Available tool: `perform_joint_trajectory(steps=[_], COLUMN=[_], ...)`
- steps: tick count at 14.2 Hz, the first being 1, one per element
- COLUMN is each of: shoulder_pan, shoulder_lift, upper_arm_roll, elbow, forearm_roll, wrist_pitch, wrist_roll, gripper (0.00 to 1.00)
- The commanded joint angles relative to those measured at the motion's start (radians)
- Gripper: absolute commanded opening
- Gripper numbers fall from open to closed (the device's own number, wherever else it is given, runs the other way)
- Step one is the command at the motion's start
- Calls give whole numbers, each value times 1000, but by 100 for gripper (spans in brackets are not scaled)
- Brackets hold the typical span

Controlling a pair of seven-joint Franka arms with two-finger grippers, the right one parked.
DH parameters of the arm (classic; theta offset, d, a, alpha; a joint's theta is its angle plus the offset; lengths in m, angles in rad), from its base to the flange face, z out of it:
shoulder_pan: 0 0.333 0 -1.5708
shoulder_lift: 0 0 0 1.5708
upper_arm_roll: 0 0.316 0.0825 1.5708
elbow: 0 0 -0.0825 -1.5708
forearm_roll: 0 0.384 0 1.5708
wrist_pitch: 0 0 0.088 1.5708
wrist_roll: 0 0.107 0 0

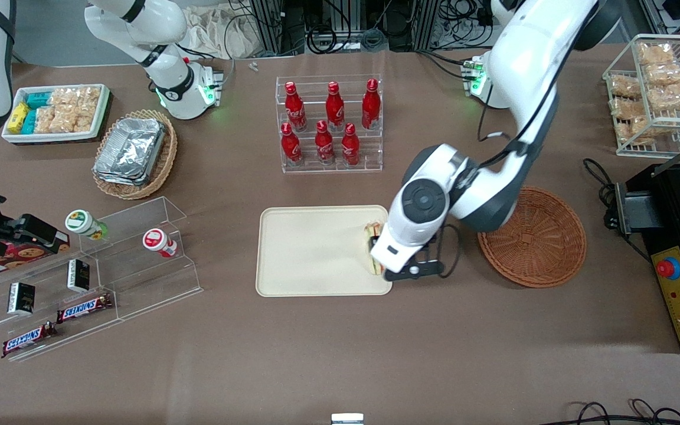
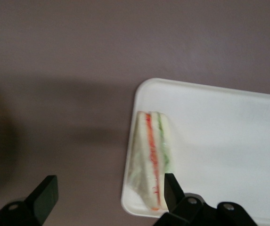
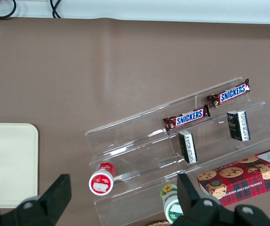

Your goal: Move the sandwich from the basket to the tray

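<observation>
One brown tabletop (image 1: 340, 354), cables along its edge farthest from you.
Your gripper (image 2: 109, 195) hangs spread above the sandwich (image 2: 151, 155) lying on the tray (image 1: 310, 254); the basket (image 1: 543, 248) sits beside.

I see my gripper (image 2: 109, 193), matt black plastic with fingers spread, above the smooth cream plastic tray (image 1: 310, 248); beside the tray sits the rough woven wicker basket (image 1: 543, 251).
</observation>
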Motion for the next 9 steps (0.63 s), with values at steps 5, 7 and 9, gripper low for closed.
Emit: perform_joint_trajectory(steps=[5, 7, 9], shoulder_pan=[-4, -4, -3], shoulder_lift=[-239, -276, -322], upper_arm_roll=[283, 393, 485], elbow=[-40, -50, -102], forearm_roll=[-152, -203, -243], wrist_pitch=[-196, -265, -270], wrist_roll=[329, 538, 687], gripper=[100, 100, 100])
